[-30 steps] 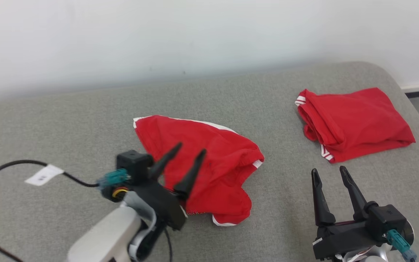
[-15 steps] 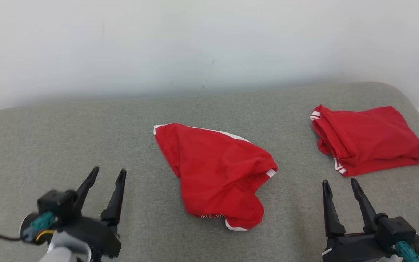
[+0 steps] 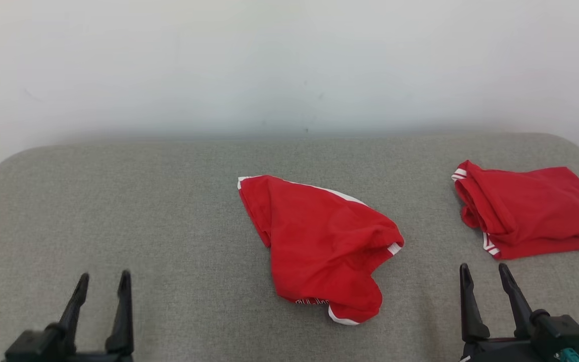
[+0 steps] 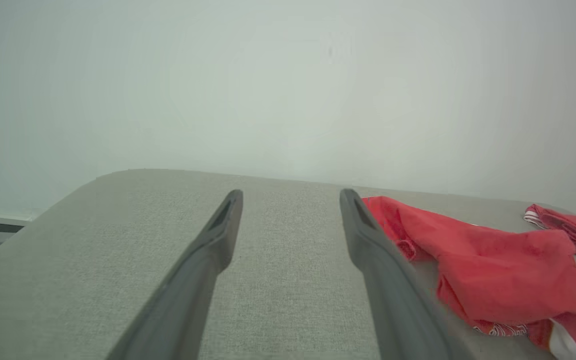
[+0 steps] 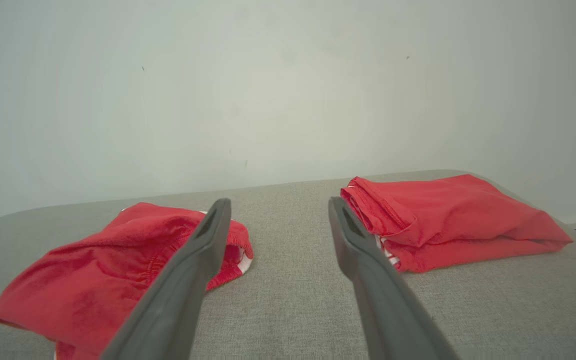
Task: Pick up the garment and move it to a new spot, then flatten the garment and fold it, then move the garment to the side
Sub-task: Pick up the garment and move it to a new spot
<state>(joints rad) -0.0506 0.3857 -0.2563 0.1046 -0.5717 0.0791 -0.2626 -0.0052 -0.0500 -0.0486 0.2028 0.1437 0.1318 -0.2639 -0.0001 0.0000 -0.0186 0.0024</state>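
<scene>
Left gripper (image 3: 105, 275) at the front-left edge of the grey padded surface (image 3: 169, 201), jaws spread, empty. Crumpled red garment (image 3: 324, 246) lies mid-surface, well apart from both grippers. Likely light, limp and thin, so it should sag and bunch when lifted, not fragile. Best holds are probably the white-trimmed corner at its back left and the white hem at its front. Right gripper (image 3: 483, 267) at the front-right edge, jaws spread, empty. Folded red garment (image 3: 531, 211) near the back-right corner.
</scene>
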